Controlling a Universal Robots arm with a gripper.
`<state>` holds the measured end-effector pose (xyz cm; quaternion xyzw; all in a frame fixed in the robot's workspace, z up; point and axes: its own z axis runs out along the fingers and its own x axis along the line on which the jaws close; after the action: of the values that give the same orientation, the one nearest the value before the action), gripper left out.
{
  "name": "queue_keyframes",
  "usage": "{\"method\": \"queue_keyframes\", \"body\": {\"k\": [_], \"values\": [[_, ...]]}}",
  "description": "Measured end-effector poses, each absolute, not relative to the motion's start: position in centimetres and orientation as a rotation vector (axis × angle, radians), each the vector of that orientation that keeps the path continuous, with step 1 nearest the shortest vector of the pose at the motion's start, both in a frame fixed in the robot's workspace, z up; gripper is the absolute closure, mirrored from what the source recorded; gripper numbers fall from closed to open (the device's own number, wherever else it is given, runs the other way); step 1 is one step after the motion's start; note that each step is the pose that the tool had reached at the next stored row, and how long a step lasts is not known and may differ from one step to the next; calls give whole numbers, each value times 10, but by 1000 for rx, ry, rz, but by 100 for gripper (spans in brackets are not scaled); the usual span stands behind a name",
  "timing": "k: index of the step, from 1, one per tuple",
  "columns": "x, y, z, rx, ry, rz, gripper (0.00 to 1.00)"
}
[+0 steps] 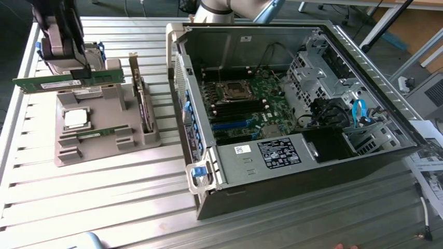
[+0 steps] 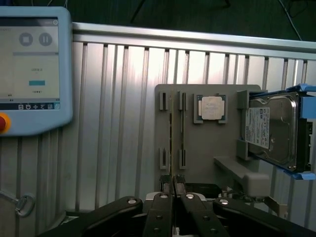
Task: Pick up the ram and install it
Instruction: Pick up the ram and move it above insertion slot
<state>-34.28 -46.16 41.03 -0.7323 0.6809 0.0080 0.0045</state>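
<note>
- You are looking at the gripper (image 1: pixel 79 77) pinching the ram (image 1: pixel 41 83) near its middle, with its fingers pressed against the board's two flat faces.
- The ram is hanging lengthwise and roughly level at the exterior view's left, raised over the far part of the grey holder (image 1: pixel 104 148).
- It is sitting well apart from the open computer case (image 1: pixel 277 171), which is lying on its side at the exterior view's right with the motherboard (image 1: pixel 249 104) exposed.
- A second green stick (image 1: pixel 93 133) is lying in a slot of the holder, near the silver processor chip (image 1: pixel 74 118) in its pocket.
- A dark expansion card (image 1: pixel 142 101) is standing on edge along the side of the holder nearest the case.
- In the wrist view you are seeing the fingertips (image 2: pixel 180 187) drawn almost together, with the holder lying beyond them.
- A hard drive (image 2: pixel 271 128) in blue rails is resting at one end of the holder.
- A teach pendant (image 2: pixel 29 69) with a lit screen is showing beside the ribbed metal table (image 1: pixel 104 207).
</note>
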Motion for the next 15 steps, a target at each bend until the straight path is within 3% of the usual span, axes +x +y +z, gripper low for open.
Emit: {"method": "queue_keyframes", "body": {"k": [15], "values": [[-321,-463,410,-2294,2133,25,88]]}}
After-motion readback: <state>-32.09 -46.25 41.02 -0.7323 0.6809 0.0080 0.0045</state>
